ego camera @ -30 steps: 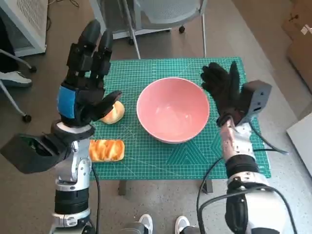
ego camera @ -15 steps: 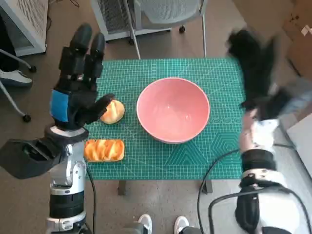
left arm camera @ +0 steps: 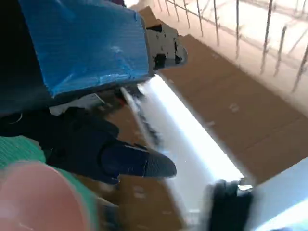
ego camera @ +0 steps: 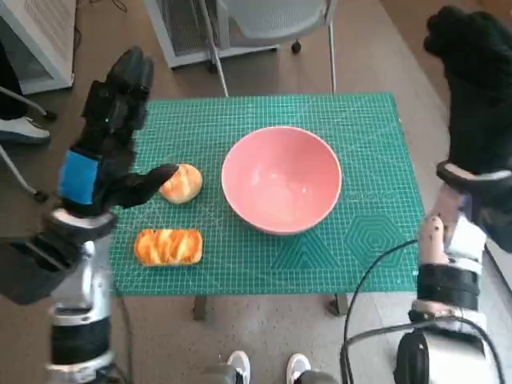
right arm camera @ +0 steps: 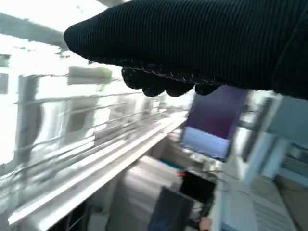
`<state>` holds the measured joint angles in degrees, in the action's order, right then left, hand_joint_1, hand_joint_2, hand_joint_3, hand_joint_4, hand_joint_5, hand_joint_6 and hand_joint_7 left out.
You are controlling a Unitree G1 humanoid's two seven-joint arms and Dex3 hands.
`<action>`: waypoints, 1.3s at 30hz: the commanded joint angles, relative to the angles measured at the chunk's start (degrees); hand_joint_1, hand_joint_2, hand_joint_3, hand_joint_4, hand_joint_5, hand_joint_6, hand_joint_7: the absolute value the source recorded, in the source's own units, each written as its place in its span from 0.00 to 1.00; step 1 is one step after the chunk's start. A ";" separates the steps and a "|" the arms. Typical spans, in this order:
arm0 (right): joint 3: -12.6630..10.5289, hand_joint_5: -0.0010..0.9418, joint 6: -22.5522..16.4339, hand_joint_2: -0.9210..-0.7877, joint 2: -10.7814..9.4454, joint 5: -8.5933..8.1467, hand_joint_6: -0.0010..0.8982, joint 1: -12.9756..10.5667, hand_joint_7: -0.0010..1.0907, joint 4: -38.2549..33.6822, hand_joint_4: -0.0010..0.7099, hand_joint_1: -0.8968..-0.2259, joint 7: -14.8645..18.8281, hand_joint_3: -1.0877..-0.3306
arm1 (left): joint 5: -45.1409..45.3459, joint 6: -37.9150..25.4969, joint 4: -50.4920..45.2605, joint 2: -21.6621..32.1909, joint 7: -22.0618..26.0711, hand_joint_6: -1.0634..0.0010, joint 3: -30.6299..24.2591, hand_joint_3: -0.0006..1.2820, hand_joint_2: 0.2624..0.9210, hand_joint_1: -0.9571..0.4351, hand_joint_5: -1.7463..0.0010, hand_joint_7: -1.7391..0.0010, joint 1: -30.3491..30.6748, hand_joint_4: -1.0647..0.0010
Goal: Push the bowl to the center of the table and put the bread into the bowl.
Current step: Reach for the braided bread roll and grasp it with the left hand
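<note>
Pink bowl [ego camera: 282, 178] sits near the middle of a green cutting mat [ego camera: 360, 256] covering the small table. Two breads lie on the robot's left side of the bowl: a round bun [ego camera: 182, 183] just beside it, and a long glazed loaf [ego camera: 168, 246] nearer the table's front edge, its long axis running left to right. The left hand [ego camera: 100, 152] hovers raised over the mat's left edge, fingers apart and holding nothing, its thumb tip pointing at the bun. The right hand [ego camera: 474, 88] is lifted high off the table's right side, well apart from everything; whether its gloved fingers are spread or curled cannot be told. The left hand is plainly nearer both breads.
</note>
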<state>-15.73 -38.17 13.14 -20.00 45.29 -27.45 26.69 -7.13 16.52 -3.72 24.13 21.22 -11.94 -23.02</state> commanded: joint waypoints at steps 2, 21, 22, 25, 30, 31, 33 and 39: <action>1.35 0.03 2.29 0.00 0.30 -0.13 0.47 -2.90 0.03 4.26 0.51 0.52 0.22 0.71 | 10.69 -0.12 -4.63 8.13 1.04 1.00 0.41 0.07 0.97 0.30 0.99 0.78 3.23 0.97; 2.31 0.01 4.48 0.00 0.48 1.42 0.48 -3.46 0.02 5.13 0.52 0.54 -1.58 0.69 | 28.02 -33.72 -23.26 22.44 20.64 0.74 8.64 0.00 0.77 0.43 1.00 0.97 11.93 0.88; 2.38 0.01 4.54 0.00 0.46 1.48 0.48 -3.47 0.02 5.18 0.52 0.54 -1.68 0.69 | 28.19 -34.97 -23.51 22.58 21.28 0.74 9.15 0.00 0.77 0.44 1.00 0.97 11.88 0.88; 2.54 0.01 4.66 0.00 0.35 1.76 0.48 -3.48 0.02 5.33 0.51 0.54 -2.06 0.68 | 28.79 -37.44 -23.27 22.63 22.35 0.73 10.95 0.00 0.77 0.46 1.00 0.98 11.76 0.88; 2.79 0.01 5.08 0.00 0.19 1.72 0.48 -3.43 0.02 5.41 0.51 0.55 -2.24 0.67 | 29.99 -38.22 -21.73 22.46 21.98 0.72 13.52 0.00 0.78 0.48 1.00 0.99 11.84 0.87; 2.84 0.01 5.14 0.00 0.15 1.53 0.48 -3.37 0.02 5.29 0.51 0.55 -2.10 0.67 | 30.48 -38.10 -21.16 22.33 21.70 0.72 14.25 0.00 0.78 0.48 1.00 0.99 11.83 0.87; 2.91 0.01 5.28 0.00 0.08 1.25 0.48 -3.25 0.02 5.16 0.51 0.55 -1.88 0.68 | 31.20 -37.80 -20.15 22.15 21.26 0.72 15.39 0.00 0.78 0.48 1.00 0.99 11.83 0.87; 2.91 0.00 5.61 0.00 0.10 0.77 0.48 -2.93 0.01 4.92 0.51 0.56 -1.52 0.68 | 33.10 -35.76 -15.77 21.61 19.82 0.71 18.88 0.00 0.78 0.49 1.00 0.99 11.26 0.87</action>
<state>-13.16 -33.39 13.33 -18.99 43.22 -22.13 24.78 24.58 -20.45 -21.75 45.90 41.98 5.09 -11.35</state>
